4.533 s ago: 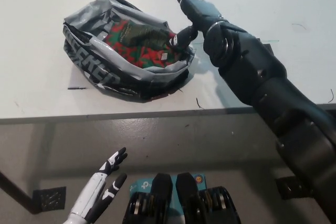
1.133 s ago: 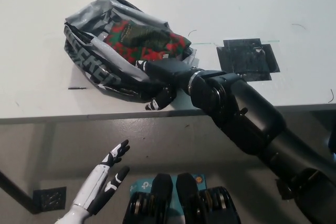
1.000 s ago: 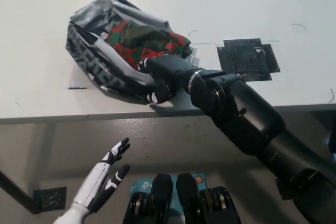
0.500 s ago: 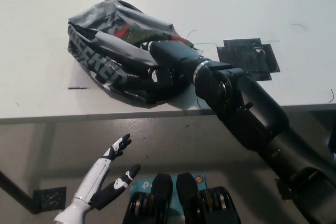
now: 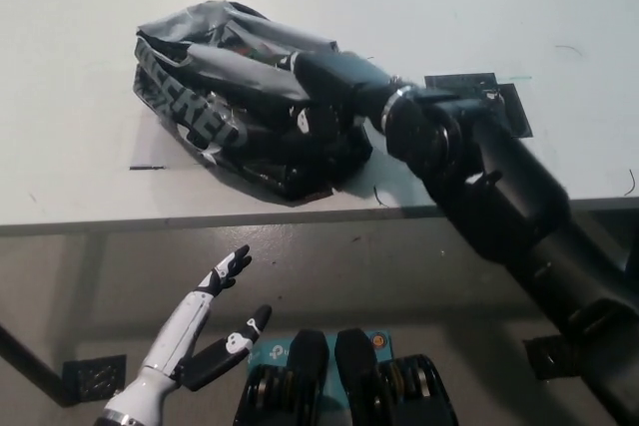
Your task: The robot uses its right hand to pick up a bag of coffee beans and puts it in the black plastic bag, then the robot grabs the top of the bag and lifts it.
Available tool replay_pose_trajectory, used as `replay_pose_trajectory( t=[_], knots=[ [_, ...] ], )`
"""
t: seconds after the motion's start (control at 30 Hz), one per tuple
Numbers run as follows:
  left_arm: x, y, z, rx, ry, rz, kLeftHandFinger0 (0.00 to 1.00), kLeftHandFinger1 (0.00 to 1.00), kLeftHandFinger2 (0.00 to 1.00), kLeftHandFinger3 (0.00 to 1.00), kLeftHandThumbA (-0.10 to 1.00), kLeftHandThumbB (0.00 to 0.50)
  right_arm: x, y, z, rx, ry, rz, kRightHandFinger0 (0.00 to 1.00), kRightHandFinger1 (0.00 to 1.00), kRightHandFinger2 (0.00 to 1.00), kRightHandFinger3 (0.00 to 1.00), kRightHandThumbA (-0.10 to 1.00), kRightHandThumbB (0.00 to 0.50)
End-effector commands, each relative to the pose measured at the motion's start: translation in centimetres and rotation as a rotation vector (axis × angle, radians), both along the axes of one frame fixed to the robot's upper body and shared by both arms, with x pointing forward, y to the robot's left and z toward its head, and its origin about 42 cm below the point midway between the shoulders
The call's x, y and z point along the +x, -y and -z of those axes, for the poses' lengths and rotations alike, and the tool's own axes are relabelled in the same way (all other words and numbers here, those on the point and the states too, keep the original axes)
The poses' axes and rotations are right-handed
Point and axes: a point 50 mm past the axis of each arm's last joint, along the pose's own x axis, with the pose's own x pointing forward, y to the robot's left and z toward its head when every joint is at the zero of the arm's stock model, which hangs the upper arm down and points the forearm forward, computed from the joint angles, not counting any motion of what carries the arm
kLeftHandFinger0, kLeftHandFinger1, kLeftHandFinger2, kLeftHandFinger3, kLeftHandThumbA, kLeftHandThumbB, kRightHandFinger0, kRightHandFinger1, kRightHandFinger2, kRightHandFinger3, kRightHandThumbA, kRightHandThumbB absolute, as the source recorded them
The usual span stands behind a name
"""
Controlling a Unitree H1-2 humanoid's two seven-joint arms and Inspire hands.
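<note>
The black plastic bag (image 5: 225, 122) lies on the white worktop (image 5: 90, 37), near its front edge and left of centre. It is crumpled and glossy, with grey sheen on its folds and large pale lettering running along the side that faces the edge. Its top is gathered together, so that only a thin sliver of red and green from the bag of coffee beans (image 5: 232, 40) peeks out near the upper fold; the rest of that bag is hidden inside.

The black right hand (image 5: 324, 82) is clamped on the gathered top of the plastic bag at its right end, fingers wrapped into the bunched film. Its arm runs off to the lower right.

Just beyond the wrist, a dark square patch (image 5: 489, 97) is stuck flat on the worktop.

The white left hand (image 5: 205, 331) hangs below the worktop edge at lower left, fingers spread apart and holding nothing.
</note>
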Motion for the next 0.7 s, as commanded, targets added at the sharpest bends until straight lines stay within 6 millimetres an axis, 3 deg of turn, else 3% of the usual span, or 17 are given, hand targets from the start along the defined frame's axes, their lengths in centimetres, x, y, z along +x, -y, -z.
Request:
replay_pose_trajectory(
  t=[0.0, 0.03, 0.1, 0.17, 0.2, 0.23, 0.37, 0.43, 0.57, 0.63, 0.67],
  knots=[
    [0.4, 0.1, -1.0, 0.007, 0.028, 0.013, 1.0, 1.0, 1.0, 1.0, 0.64, 0.191, -0.1, -0.8, -8.4, 0.0, 0.13, -0.04, 0.0, 0.35, 0.66, 0.71, -0.02, 0.138],
    [0.5, 0.1, -1.0, 0.014, 0.031, 0.013, 1.0, 1.0, 1.0, 1.0, 0.63, 0.184, 0.0, -1.0, -9.9, -0.016, 0.148, -0.037, 0.0, 0.36, 0.7, 0.76, -0.01, 0.117],
    [0.5, 0.1, -1.1, 0.016, 0.032, 0.012, 1.0, 1.0, 1.0, 1.0, 0.61, 0.184, 0.0, -1.2, -11.7, -0.031, 0.177, -0.039, 0.01, 0.36, 0.7, 0.77, -0.01, 0.113],
    [0.5, 0.2, -1.1, 0.017, 0.034, 0.012, 1.0, 1.0, 1.0, 1.0, 0.6, 0.185, 0.1, -1.4, -13.3, -0.034, 0.208, -0.047, 0.03, 0.34, 0.68, 0.67, -0.01, 0.103],
    [0.6, 0.1, -1.1, 0.018, 0.036, 0.013, 1.0, 1.0, 1.0, 1.0, 0.6, 0.185, 0.1, -1.5, -13.8, -0.034, 0.218, -0.052, 0.02, 0.33, 0.69, 0.68, 0.02, 0.057],
    [0.6, 0.2, -1.0, 0.021, 0.039, 0.015, 1.0, 1.0, 1.0, 1.0, 0.6, 0.183, 0.1, -1.7, -15.7, -0.017, 0.245, -0.055, 0.02, 0.35, 0.69, 0.6, -0.04, 0.106],
    [0.7, 0.3, -0.9, 0.018, 0.049, 0.023, 1.0, 1.0, 1.0, 1.0, 0.59, 0.166, -0.1, -2.2, -18.5, 0.014, 0.308, -0.059, 0.0, 0.34, 0.67, 0.55, -0.05, 0.109],
    [0.7, 0.3, -0.9, 0.018, 0.048, 0.024, 1.0, 1.0, 1.0, 1.0, 0.58, 0.17, -0.3, -2.4, -19.0, 0.017, 0.31, -0.057, 0.0, 0.34, 0.67, 0.54, 0.0, 0.112],
    [0.6, 0.2, -0.7, 0.02, 0.045, 0.025, 1.0, 1.0, 1.0, 1.0, 0.6, 0.17, -0.7, -2.9, -20.2, 0.014, 0.335, -0.064, 0.0, 0.26, 0.53, 0.5, 0.05, 0.137],
    [0.6, 0.2, -0.7, 0.019, 0.043, 0.026, 1.0, 1.0, 1.0, 1.0, 0.61, 0.173, -0.6, -3.1, -20.4, 0.016, 0.349, -0.081, 0.0, 0.27, 0.54, 0.5, 0.05, 0.14],
    [0.5, 0.2, -0.6, 0.019, 0.041, 0.026, 1.0, 1.0, 1.0, 1.0, 0.62, 0.176, -0.5, -3.3, -20.9, 0.015, 0.352, -0.086, 0.12, 0.33, 0.51, 0.45, 0.09, 0.131]
  ],
)
